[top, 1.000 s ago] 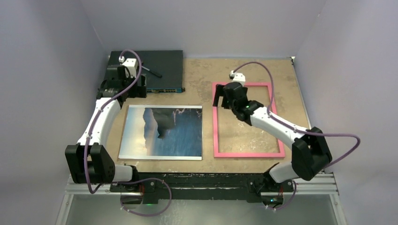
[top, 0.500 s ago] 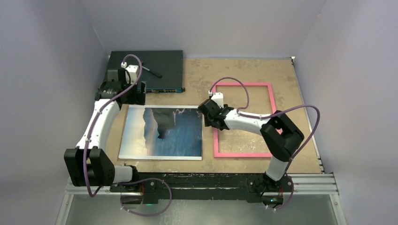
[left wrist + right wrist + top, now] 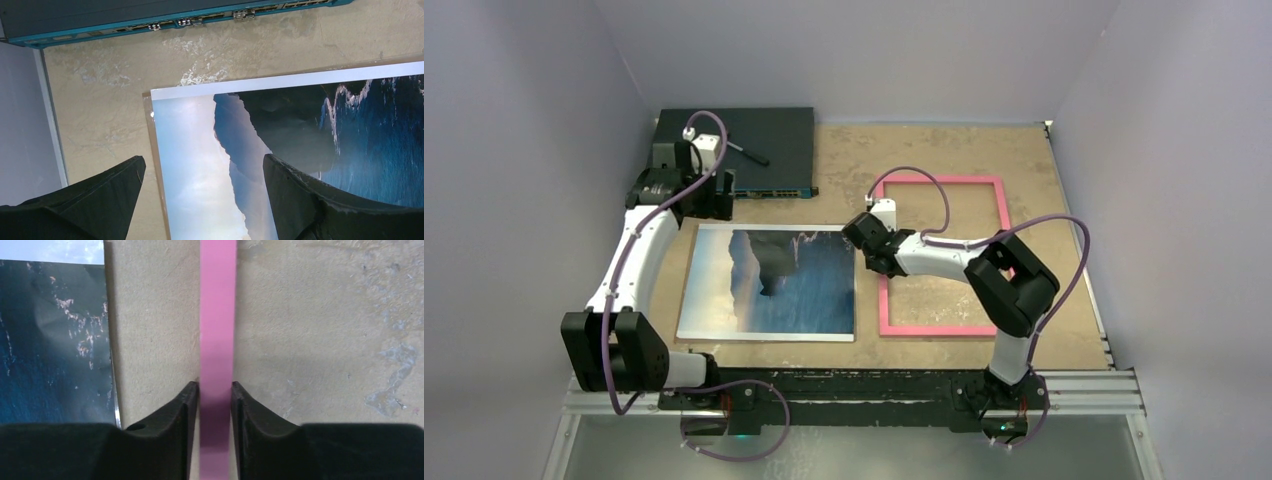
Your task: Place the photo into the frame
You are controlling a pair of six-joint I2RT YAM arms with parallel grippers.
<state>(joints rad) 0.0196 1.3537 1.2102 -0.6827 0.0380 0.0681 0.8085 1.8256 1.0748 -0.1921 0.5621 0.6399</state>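
My right gripper [image 3: 212, 390] is clamped on the frame [image 3: 217, 315], one finger pressed to each side of its pink left rail. The frame lies flat on the right half of the table [image 3: 854, 160], just beside the photo [image 3: 769, 285]. My left gripper [image 3: 202, 160] is spread wide and holds nothing, hovering above the photo's far-left corner. The photo lies picture side up on the table's left half, near the dark electronics box [image 3: 150, 12] at the far left.
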